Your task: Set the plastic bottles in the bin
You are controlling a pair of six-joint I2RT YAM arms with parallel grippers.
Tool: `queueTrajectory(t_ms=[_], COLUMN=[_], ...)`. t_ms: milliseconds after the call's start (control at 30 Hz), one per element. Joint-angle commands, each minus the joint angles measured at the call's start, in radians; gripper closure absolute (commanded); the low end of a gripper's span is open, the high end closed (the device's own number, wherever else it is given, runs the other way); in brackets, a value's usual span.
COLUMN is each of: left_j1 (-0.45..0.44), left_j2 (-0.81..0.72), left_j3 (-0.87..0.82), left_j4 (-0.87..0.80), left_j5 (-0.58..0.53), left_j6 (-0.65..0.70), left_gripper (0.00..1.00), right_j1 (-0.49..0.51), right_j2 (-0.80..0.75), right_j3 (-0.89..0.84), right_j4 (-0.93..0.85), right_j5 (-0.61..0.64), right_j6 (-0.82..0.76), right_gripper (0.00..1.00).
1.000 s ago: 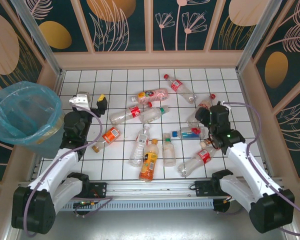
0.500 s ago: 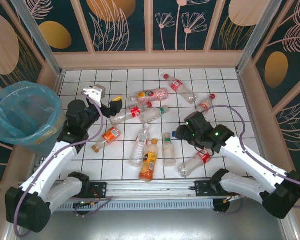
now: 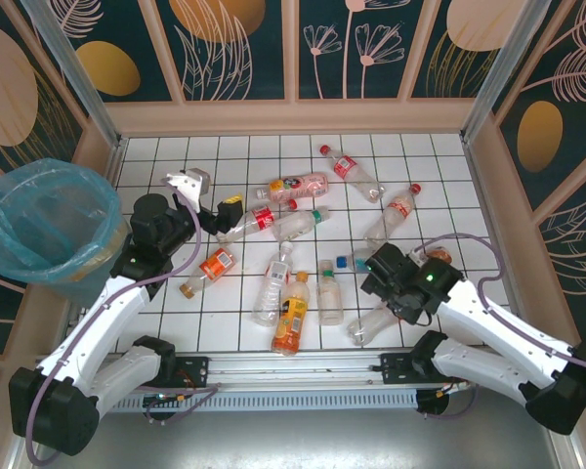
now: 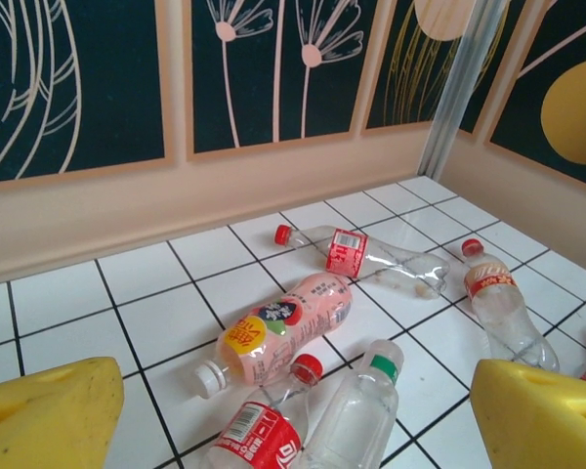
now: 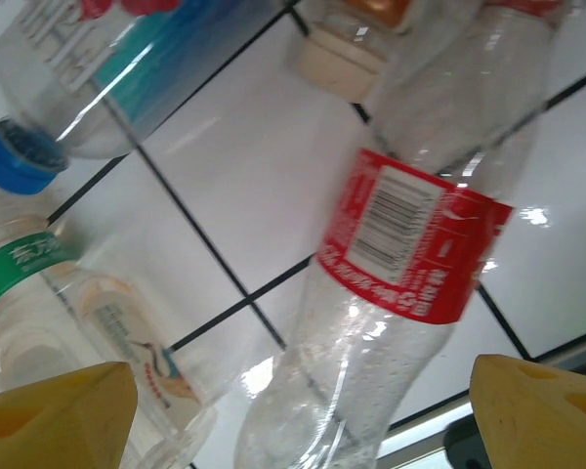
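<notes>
Across the white tiled table point(image 3: 156, 156) the plastic bottles point(image 3: 272, 285) are lying loose on their sides, while the bin point(image 3: 20, 256) is standing off the table's left edge, so most of the clearing is, I judge, not yet done. The left gripper point(image 4: 293, 420) is hovering empty with its jaws spread wide, facing a red-capped cola bottle point(image 4: 259, 430) and a green-capped bottle point(image 4: 356, 405) touching it, with a pink-labelled bottle point(image 4: 283, 327) just beyond. Its arm is angling forward from the base, elbow bent, close by the bin, which probably makes for a short carry. The right gripper point(image 5: 293, 410) is pointing down at the near right tiles, its arm folding low. Its jaws are standing wide to either side of a red-labelled bottle point(image 5: 410, 254) without touching it, likely lining up a grasp across the body.
</notes>
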Motion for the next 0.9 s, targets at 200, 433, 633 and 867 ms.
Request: queueTrajectory(t_ms=[200,433,633,867], left_j1=[-0.008,-0.008,-0.008,-0.007], left_j2=[0.055,0.067,0.056,0.044], left_j3=[0.085,0.125,0.131,0.125], left_j4=[-0.092,-0.146,-0.174,-0.184], left_j5=[0.047,0.031,0.003,-0.019], left_j6=[0.007,0.009,0.006,-0.008], left_gripper=[0.09,0.10,0.10,0.10], right_j1=[-0.040,-0.109,-0.194,-0.249], right_j2=[-0.044,-0.023,-0.032,-0.039], right_j3=[-0.142,-0.231,-0.313,-0.320], right_j4=[0.070,0.211,0.316,0.335], right_j5=[-0.003,-0.111,-0.168,-0.152], right_j6=[0.074,0.062,0.028,-0.015], right_gripper=[0.05,0.04,0.06,0.20])
